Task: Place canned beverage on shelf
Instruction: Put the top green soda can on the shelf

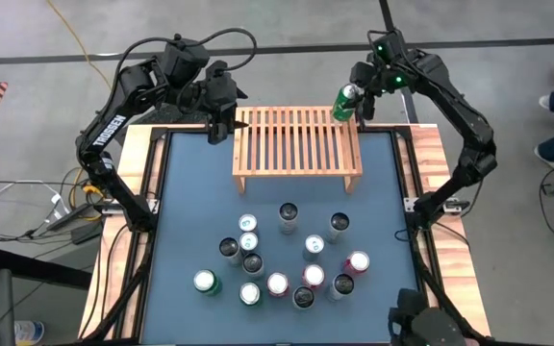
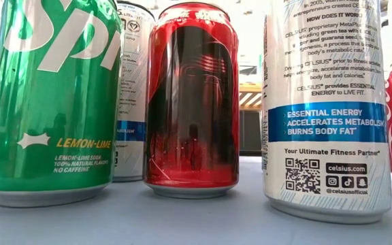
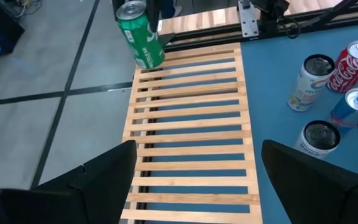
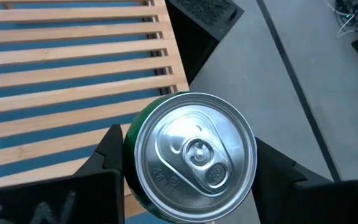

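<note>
Green can [image 1: 346,102] pinched in the right gripper [image 1: 352,100] jaws, held tilted over the far right corner of the light-wood slatted shelf [image 1: 297,142], off the slats. Right wrist view shows its silver top with unopened pull tab [image 4: 199,154], jaws on either side; high view can't show that. Left wrist view shows the can's tilt from the opposite end of the shelf. Left gripper [image 1: 215,123] hangs at the shelf's far left corner, jaws spread, holding nothing. Both arms reach in from the desk's [image 1: 188,202] side edges, elbows out. High view: 14 cans standing on the blue desk mat in front of the shelf. Low view shows four close up: Sprite can [image 2: 46,102], white can [image 2: 132,95], red can [image 2: 192,102], Celsius can [image 2: 327,109].
</note>
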{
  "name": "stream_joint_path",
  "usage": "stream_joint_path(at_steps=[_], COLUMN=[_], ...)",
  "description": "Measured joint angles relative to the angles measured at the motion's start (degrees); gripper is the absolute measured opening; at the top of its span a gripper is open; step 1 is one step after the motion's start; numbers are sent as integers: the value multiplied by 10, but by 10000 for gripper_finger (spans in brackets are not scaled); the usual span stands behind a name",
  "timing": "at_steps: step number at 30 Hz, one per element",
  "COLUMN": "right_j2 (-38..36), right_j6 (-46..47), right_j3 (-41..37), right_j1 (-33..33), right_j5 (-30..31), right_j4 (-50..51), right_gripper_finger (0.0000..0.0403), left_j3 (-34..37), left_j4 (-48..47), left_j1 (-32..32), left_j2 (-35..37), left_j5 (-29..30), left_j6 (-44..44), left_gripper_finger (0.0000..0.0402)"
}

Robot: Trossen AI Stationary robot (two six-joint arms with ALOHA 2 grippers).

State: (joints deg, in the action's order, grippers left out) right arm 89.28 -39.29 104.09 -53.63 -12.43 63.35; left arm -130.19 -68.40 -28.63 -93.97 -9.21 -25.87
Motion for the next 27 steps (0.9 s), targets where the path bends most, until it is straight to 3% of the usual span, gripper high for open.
stream_joint_path(at_steps=[27], right_j2=[38], right_j6=[-3], right_j3=[1], right_j1=[-5], right_j5=[41], right_j4=[1], right_gripper_finger=[197], left_j3=[0], left_j4=[0], left_j1=[-4], left_j2=[0], left_j5=[2], left_j6=[3], left_gripper_finger=[334])
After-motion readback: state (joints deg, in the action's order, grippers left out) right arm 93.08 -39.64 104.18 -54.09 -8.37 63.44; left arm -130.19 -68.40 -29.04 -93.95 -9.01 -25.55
